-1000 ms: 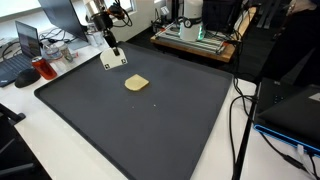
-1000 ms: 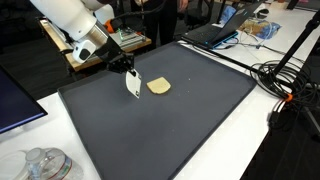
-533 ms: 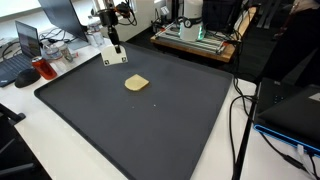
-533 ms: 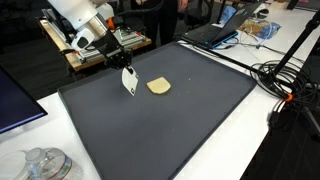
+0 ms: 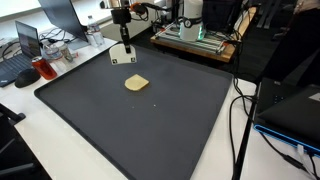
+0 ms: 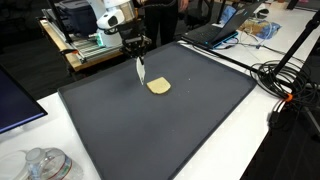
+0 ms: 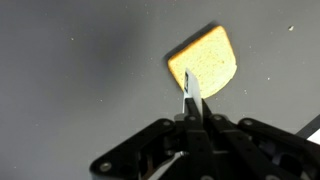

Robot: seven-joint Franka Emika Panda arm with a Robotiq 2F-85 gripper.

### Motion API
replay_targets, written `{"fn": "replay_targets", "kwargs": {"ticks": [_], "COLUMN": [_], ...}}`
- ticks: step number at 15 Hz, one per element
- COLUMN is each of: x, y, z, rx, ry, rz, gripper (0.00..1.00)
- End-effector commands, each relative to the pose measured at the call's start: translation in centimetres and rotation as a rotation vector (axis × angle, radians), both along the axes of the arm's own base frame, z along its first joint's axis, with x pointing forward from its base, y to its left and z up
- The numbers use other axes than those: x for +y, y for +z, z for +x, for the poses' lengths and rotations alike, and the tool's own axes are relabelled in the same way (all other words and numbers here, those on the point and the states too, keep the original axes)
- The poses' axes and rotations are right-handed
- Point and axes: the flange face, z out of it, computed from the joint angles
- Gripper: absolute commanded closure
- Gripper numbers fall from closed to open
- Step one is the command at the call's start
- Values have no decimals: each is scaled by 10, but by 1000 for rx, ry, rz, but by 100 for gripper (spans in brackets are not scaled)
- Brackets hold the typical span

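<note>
We find open mat [image 5: 150,130] around the yellow slice [image 5: 136,83]; equipment [image 5: 195,35] lines the far edge, cables [image 5: 238,120] the right.

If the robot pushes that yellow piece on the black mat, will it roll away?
Probably not: the yellow piece lies flat, so it should slide rather than roll. It looks thin and light, so a small nudge may shift it.

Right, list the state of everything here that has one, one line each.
mat: spread flat
claw: shut on the card
card: held by its top, hanging over the mat
yellow piece: lying flat on the mat, free
laptop: open
</note>
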Motion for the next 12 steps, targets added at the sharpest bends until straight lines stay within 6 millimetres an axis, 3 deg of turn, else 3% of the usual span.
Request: {"fn": "replay_targets", "kwargs": {"ticks": [1, 5, 8, 12], "x": [41, 85, 113, 146], "y": [30, 66, 85, 83], "z": [-11, -6, 3, 16], "rx": [-24, -27, 25, 131], "ry": [54, 179, 289, 515], "rz": [-121, -223, -177, -181], "gripper": [99, 99, 99, 99]}}
